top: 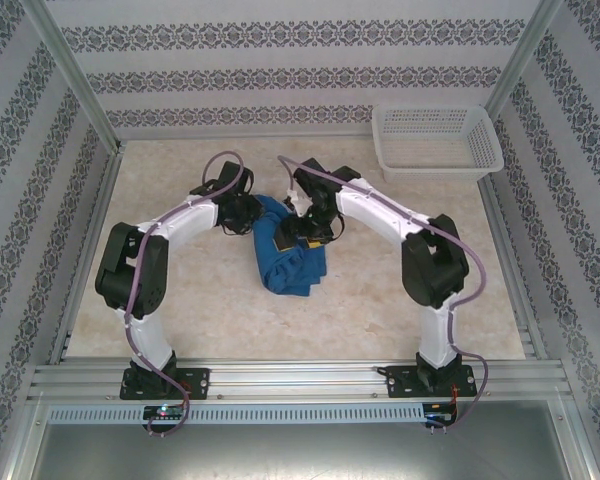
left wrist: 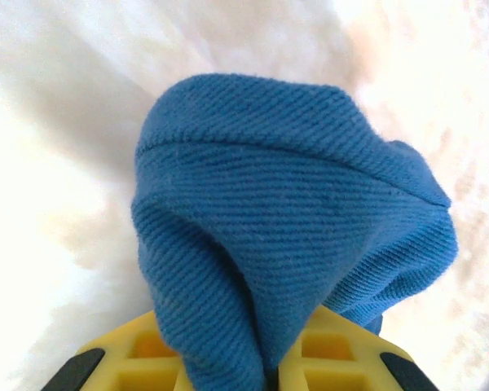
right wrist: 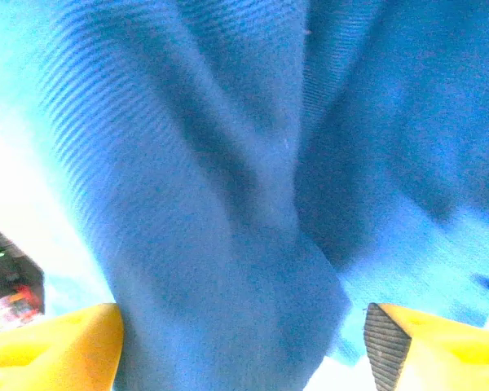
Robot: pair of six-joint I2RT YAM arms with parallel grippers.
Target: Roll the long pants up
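Observation:
The long pants (top: 288,255) lie as a bunched royal-blue heap in the middle of the table, between both arms. My left gripper (top: 248,216) is at the heap's upper left edge. In the left wrist view its yellow fingers (left wrist: 342,358) are pinched together on a fold of the pants (left wrist: 285,204), which rises in a hump above them. My right gripper (top: 306,226) hangs over the top of the heap. In the right wrist view its fingers (right wrist: 61,342) stand wide apart, open, with the blue pants cloth (right wrist: 228,204) hanging loose between them.
A white mesh basket (top: 437,171) stands at the back right corner. Metal frame rails run along the table's sides and near edge. Bare beige tabletop (top: 380,300) lies in front of and around the heap.

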